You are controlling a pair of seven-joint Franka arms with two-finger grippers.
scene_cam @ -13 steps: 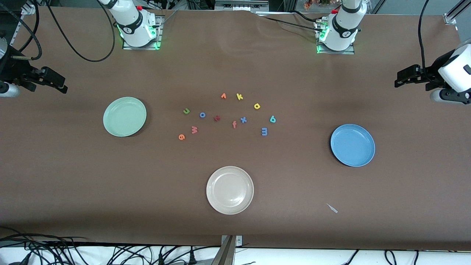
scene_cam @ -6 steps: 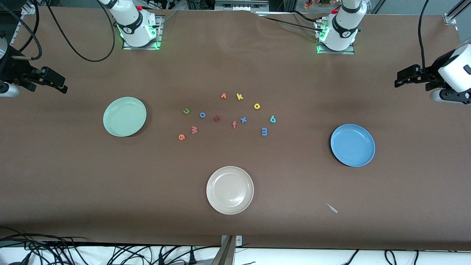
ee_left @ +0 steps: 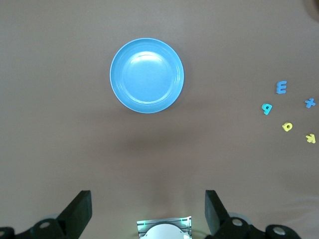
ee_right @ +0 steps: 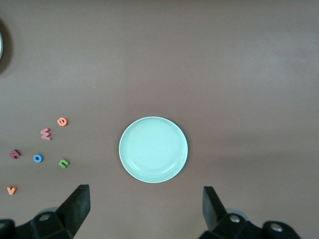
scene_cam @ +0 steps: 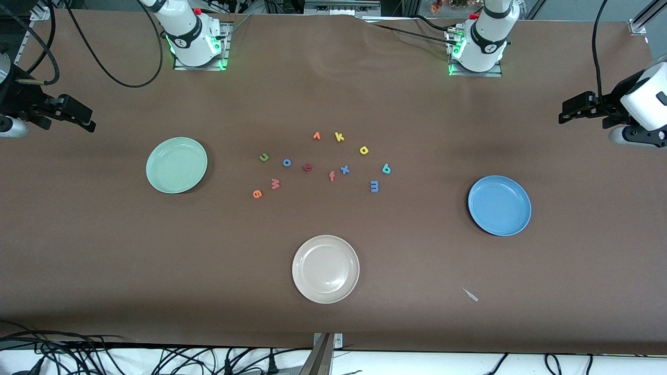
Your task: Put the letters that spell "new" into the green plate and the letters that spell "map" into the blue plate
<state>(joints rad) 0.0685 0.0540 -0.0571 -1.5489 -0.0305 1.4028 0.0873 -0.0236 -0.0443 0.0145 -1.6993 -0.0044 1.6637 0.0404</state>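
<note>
1. The desk [scene_cam: 104, 250] is covered in brown; I work from its edge farthest from the front camera.
2. The green plate [scene_cam: 176, 165] sits toward my right arm's end, the blue plate [scene_cam: 499, 205] toward my left arm's end, both bare; the cream plate [scene_cam: 325, 269] lies near the front-camera edge.
3. My left pincer [ee_left: 147, 211] hangs high over its end of the desk, fingers spread wide, gripping nothing. My right pincer [ee_right: 144, 209] waits likewise over the other end.
4. Mid-desk lie olive n [scene_cam: 264, 157], orange e [scene_cam: 257, 194], pinkish w [scene_cam: 275, 183]; blue m [scene_cam: 374, 186], yellow a [scene_cam: 364, 150], teal p [scene_cam: 386, 168] lie nearer the blue plate.
</note>
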